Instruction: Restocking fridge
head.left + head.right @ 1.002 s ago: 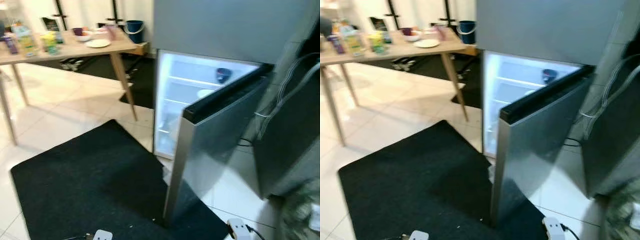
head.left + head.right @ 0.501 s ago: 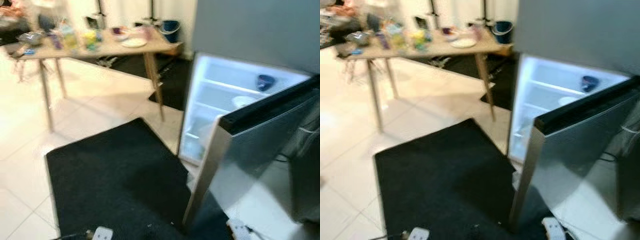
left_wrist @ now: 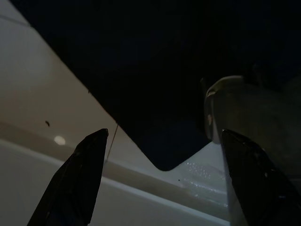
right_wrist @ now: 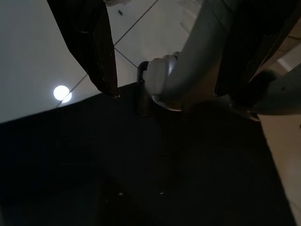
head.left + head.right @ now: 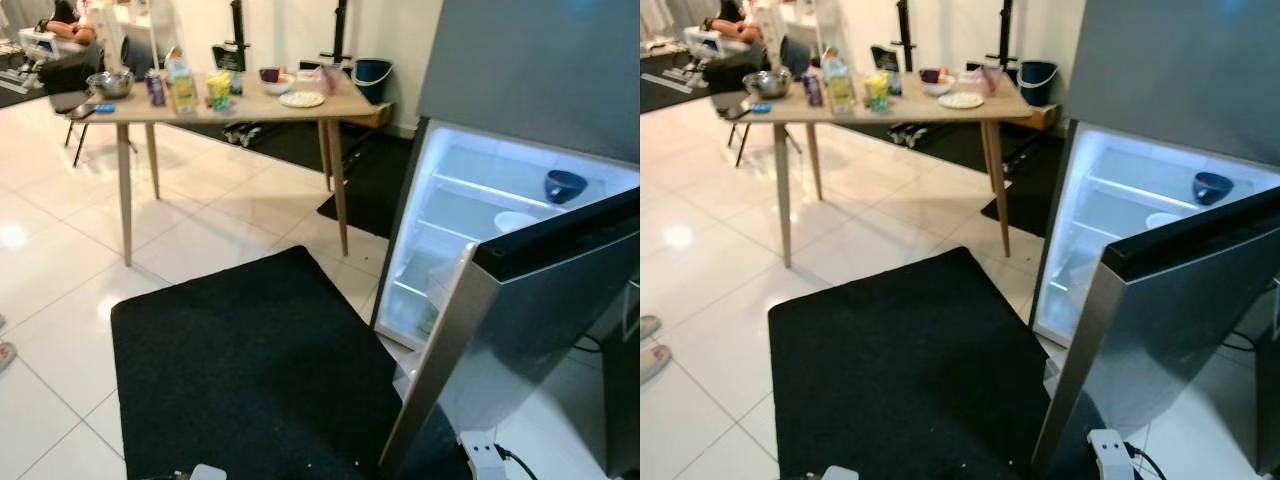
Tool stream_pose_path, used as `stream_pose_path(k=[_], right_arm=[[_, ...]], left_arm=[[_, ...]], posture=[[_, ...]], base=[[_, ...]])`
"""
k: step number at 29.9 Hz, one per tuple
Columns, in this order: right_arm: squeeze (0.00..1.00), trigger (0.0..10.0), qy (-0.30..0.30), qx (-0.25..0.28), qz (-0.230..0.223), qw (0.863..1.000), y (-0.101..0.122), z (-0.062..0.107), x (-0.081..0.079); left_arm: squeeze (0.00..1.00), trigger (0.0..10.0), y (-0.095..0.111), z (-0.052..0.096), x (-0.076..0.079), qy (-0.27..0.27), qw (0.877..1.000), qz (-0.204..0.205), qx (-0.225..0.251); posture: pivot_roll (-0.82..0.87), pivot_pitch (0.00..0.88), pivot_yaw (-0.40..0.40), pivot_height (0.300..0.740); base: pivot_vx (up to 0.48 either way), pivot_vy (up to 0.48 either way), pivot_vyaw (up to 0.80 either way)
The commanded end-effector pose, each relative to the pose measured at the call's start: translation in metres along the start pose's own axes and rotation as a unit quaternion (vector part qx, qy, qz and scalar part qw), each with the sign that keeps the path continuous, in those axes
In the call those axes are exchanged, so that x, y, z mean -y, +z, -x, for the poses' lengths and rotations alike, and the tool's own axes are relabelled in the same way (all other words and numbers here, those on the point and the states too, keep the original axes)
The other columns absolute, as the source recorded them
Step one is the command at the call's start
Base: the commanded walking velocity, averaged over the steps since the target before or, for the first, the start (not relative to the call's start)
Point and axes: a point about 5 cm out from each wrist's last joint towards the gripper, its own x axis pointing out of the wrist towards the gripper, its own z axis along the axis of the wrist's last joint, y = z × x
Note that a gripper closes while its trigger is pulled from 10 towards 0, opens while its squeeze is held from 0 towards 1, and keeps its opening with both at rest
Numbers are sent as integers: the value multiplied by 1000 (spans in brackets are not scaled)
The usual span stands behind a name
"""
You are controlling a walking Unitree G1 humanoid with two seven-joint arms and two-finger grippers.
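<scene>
Left eye view puts us in front of the fridge (image 5: 520, 120), its lower door (image 5: 510, 350) swung wide and the lit compartment showing a dark blue bowl (image 5: 565, 185) on the upper shelf and a white bowl (image 5: 515, 221) on the shelf below it. Well apart from it stands the wooden desk (image 5: 150, 110), carrying a metal bowl (image 5: 110, 83), a can (image 5: 156, 89), a carton (image 5: 182, 88), a yellow-green cup (image 5: 220, 92), a white plate (image 5: 301, 99) and a small white bowl (image 5: 276, 82); we cannot read any label or writing on these at this size. A black mat (image 5: 250, 380) lies on the white tiled floor (image 5: 60, 270) between desk and fridge, and a blue bucket (image 5: 372, 76) sits behind the desk. Compared with half a second ago, the picture is sharp instead of blurred and our view has swung, so the desk and fridge sit further right in frame; nothing itself appears moved. In the left wrist view our left gripper (image 3: 164, 176) hangs above the mat's edge with its jaws spread wide and empty. In the right wrist view our right gripper (image 4: 164, 52) also hangs over the mat, jaws wide apart, holding nothing.
</scene>
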Motion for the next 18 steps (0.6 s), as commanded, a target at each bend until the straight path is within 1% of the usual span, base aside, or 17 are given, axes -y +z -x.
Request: stream_pose_path(k=[1,2,4,5,6,7,8,9,13,14,16,17,18], right_arm=[[0,10000,-22,14,0,1000,6,2,6],[0,10000,-22,14,0,1000,6,2,6],[0,10000,-50,20,-2,999,8,3,11],[0,10000,-50,20,-2,999,8,3,11],[0,10000,-72,26,-8,997,10,5,15],[0,10000,-113,31,-19,993,12,9,25],[0,10000,-113,31,-19,993,12,9,25],[0,10000,-134,32,-26,990,11,11,30],[0,10000,-144,32,-31,989,11,13,32],[0,10000,-155,33,-34,987,11,14,35],[0,10000,-190,36,-50,980,10,19,44],[0,10000,-190,36,-50,980,10,19,44],[0,10000,-205,38,-58,976,10,22,48]], left_arm=[[0,10000,1,0,1,-3,1000,-7,2],[0,10000,1,0,1,-3,1000,-7,2],[0,10000,1,0,1,-4,1000,-8,2],[0,10000,1,0,1,-4,1000,-8,2],[0,10000,1,0,1,-5,1000,-8,2],[0,10000,2,0,1,-5,1000,-7,3],[0,10000,2,0,1,-5,1000,-7,3],[0,10000,2,0,1,-5,1000,-8,3],[0,10000,1,0,1,-5,1000,-8,3],[0,10000,1,0,1,-4,1000,-7,3],[0,10000,1,0,0,-1,1000,3,4],[0,10000,1,0,0,-1,1000,3,4],[0,10000,1,0,-1,1,1000,4,5]], posture=[[-76,0,-18,740],[-76,0,-18,740],[-76,0,-18,740],[-76,0,-18,740],[-75,0,-18,740],[-75,0,-18,740],[-75,0,-18,740],[-73,0,-17,740],[-73,0,-17,740],[-73,0,-17,740],[-73,0,-17,740],[-73,0,-17,740],[-74,0,-15,740]], base=[[469,0,0],[469,0,0],[469,0,0],[469,0,0],[465,0,0],[465,0,0],[465,0,0],[465,0,0],[442,0,0],[405,0,0],[0,0,0],[0,0,0],[0,0,0]])
